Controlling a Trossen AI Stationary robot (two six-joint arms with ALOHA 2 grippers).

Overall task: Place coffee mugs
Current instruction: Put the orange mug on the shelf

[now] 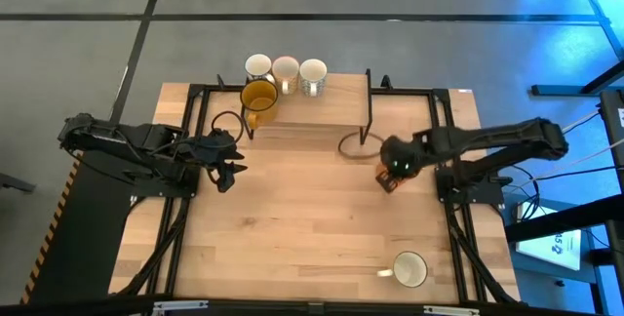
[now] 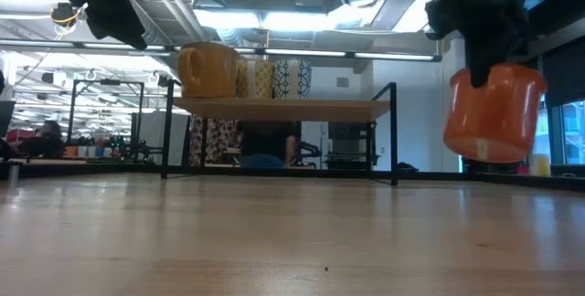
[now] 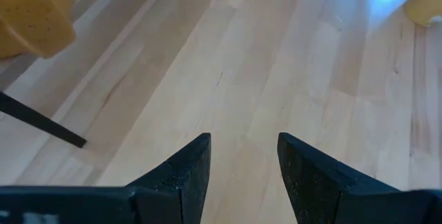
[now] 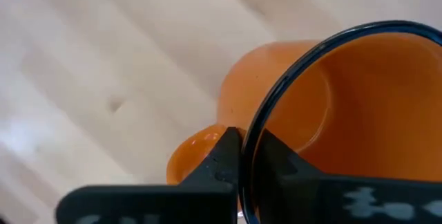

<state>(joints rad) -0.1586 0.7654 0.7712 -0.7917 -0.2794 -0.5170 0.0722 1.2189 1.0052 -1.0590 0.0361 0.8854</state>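
Note:
My right gripper (image 1: 393, 175) (image 4: 250, 148) is shut on the orange mug (image 2: 494, 113) above the table's right-middle, just in front of the raised wooden shelf (image 1: 322, 111). The amber mug (image 1: 258, 97) (image 2: 208, 69) stands on its base on the shelf's left part. Three white and patterned mugs (image 1: 286, 68) (image 2: 274, 79) stand in a row behind it. Another white mug (image 1: 409, 269) sits on the table near the right front corner. My left gripper (image 1: 229, 170) (image 3: 243, 148) hovers open and empty over the table's left-middle. My right gripper pinches the orange mug's wall at the dark rim (image 4: 257, 124), close to the handle (image 4: 193, 156). One finger (image 4: 283, 165) is inside the mug and one (image 4: 219, 162) outside. The fingers come from above. The mug hangs below them, slightly tilted and clear of the table.
The shelf stands on black metal legs (image 2: 394, 132) along the far side. A black frame rail (image 1: 453, 209) runs down each side of the table. Bare wood (image 1: 302, 228) fills the middle and near part.

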